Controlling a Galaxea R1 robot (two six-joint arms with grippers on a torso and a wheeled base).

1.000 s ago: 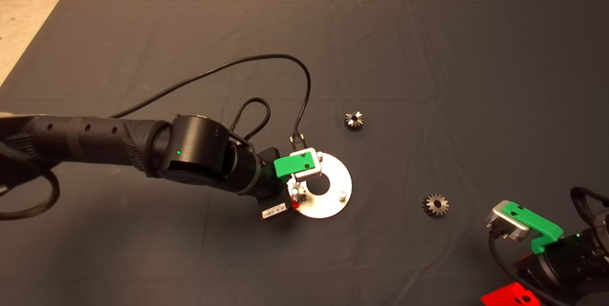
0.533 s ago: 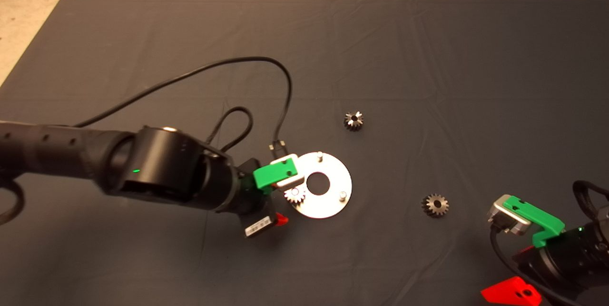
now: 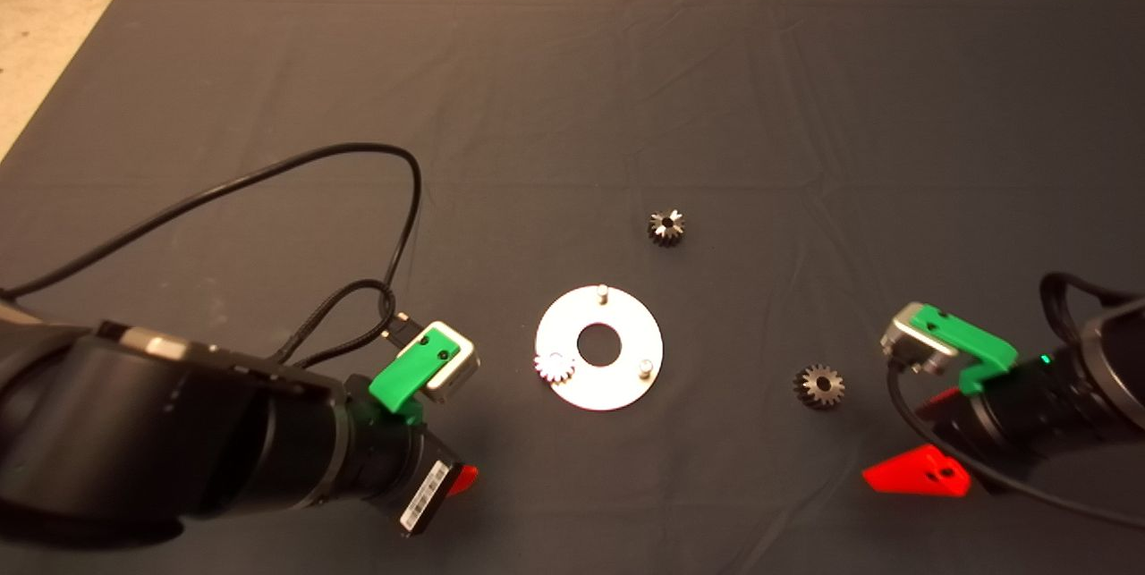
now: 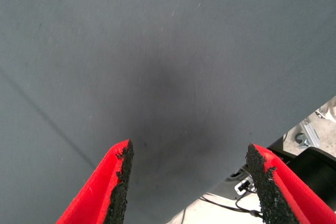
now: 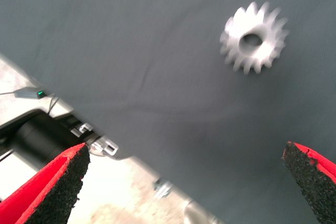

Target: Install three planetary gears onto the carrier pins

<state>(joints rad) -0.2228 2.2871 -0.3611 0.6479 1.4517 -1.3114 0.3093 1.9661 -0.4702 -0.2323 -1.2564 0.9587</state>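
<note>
The round silver plate (image 3: 617, 383) lies mid-mat with its carrier pins upright. One planetary gear (image 3: 555, 367) sits on the pin at the plate's left side. The two other pins (image 3: 602, 291) (image 3: 643, 367) are bare. A second gear (image 3: 666, 226) lies on the mat beyond the plate. A third gear (image 3: 818, 385) (image 5: 254, 38) lies to the plate's right. My left gripper (image 4: 189, 182) is open and empty, pulled back to the lower left, well clear of the plate. My right gripper (image 3: 899, 436) (image 5: 186, 182) is open just right of the third gear, not touching it.
The dark mat (image 3: 572, 92) covers the table, with pale floor beyond its far edge. The left arm's black cable (image 3: 295, 164) loops over the mat left of the plate. The mat's near edge and some equipment below it (image 5: 58, 135) show in the right wrist view.
My left gripper has let go of the gear on the plate's left pin and drawn back to the lower left. My right gripper has moved from the corner toward the gear right of the plate.
</note>
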